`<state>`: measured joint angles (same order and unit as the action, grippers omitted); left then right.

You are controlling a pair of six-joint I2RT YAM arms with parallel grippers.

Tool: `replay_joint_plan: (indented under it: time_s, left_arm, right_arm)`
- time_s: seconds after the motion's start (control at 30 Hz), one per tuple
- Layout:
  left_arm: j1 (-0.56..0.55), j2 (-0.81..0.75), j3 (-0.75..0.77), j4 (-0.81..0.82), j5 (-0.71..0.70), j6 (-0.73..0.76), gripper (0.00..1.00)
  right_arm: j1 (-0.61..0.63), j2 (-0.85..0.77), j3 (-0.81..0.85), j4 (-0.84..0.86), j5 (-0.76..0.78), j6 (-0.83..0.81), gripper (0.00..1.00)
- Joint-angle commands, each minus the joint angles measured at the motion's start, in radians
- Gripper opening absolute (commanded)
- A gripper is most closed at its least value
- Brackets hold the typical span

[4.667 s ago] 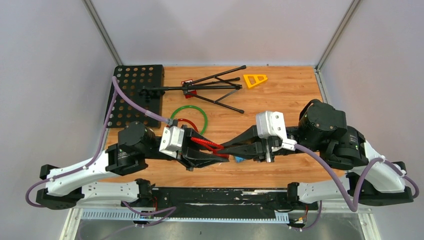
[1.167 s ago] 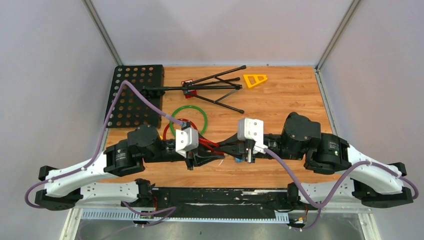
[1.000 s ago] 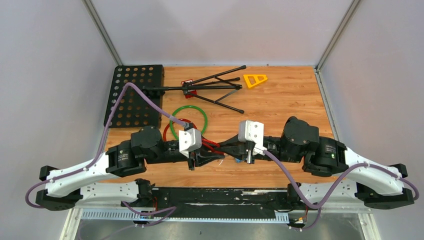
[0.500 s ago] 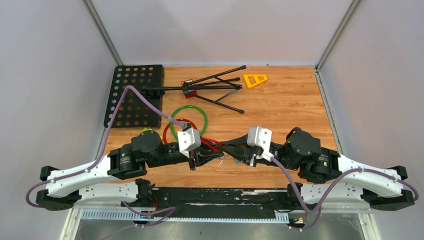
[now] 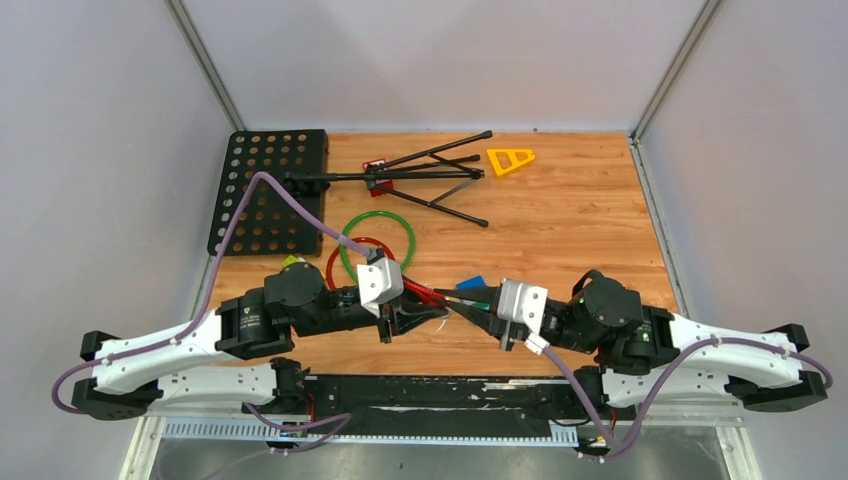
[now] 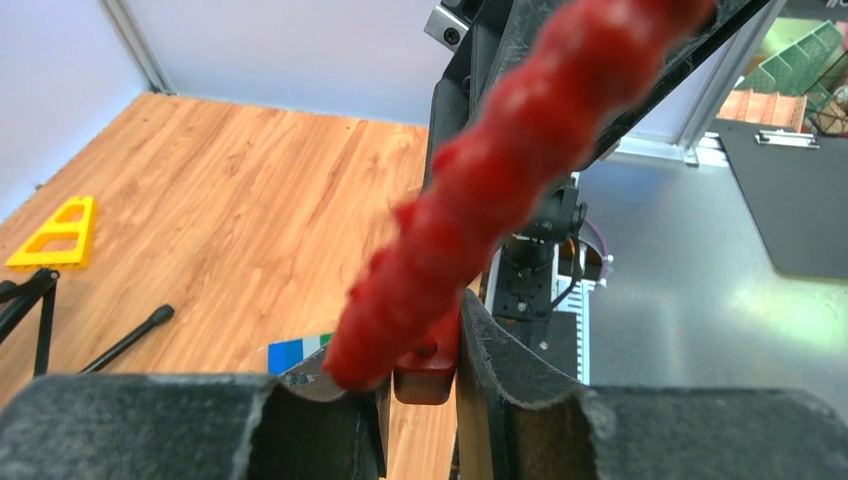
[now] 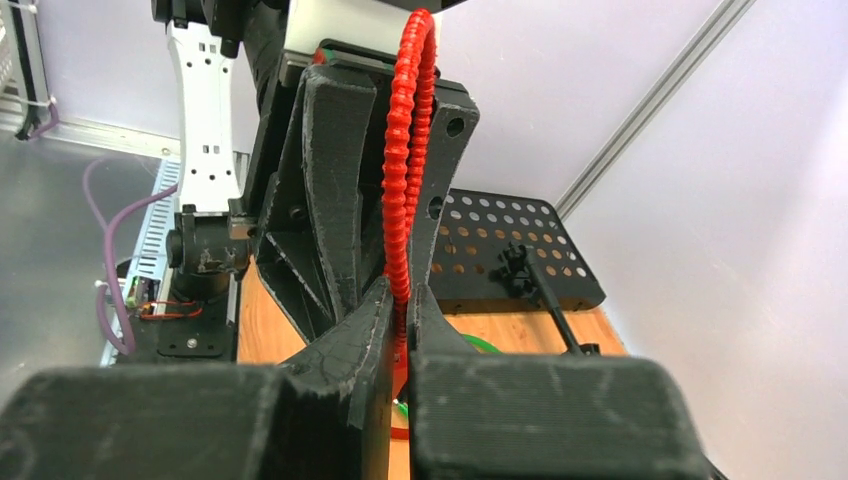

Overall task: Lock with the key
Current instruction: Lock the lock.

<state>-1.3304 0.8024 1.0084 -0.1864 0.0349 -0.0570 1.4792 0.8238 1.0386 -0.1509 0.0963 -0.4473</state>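
Left gripper (image 5: 425, 316) narrow, clamped on the red cable lock (image 6: 500, 150) at its body, cable rising past the fingers. Right gripper (image 5: 462, 303) pinched closed, pointing at the left one, tips near; whether it grips the key cannot be told. Blue-green tag (image 5: 470, 285) just behind its tip. Both arms raised, reaching inward over the desk (image 5: 580, 210). Green ring (image 5: 410, 235) behind the left gripper; open wood beyond the right, up to the tripod stand (image 5: 430, 175).

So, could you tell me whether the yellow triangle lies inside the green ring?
No, the yellow triangle lies farther back and to the right, well clear of the green ring.
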Motion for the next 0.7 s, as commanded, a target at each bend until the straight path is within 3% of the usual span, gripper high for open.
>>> replay_joint_plan:
  time_s: [0.0,0.23,0.57,0.67]
  left_arm:
    - [0.007,-0.056,0.079,0.333,-0.08,-0.009,0.0]
    - [0.008,-0.06,0.074,0.331,-0.082,-0.01,0.0]
    - [0.01,-0.063,0.068,0.331,-0.099,-0.006,0.0]
    - [0.01,-0.065,0.061,0.331,-0.1,-0.004,0.0]
  right_arm:
    - [0.04,-0.014,-0.133,-0.222,-0.007,-0.083,0.0]
    - [0.063,-0.027,-0.182,-0.217,-0.019,-0.171,0.0]
    - [0.081,-0.007,-0.174,-0.204,-0.012,-0.132,0.0]
    - [0.081,-0.033,-0.168,-0.183,0.001,-0.101,0.12]
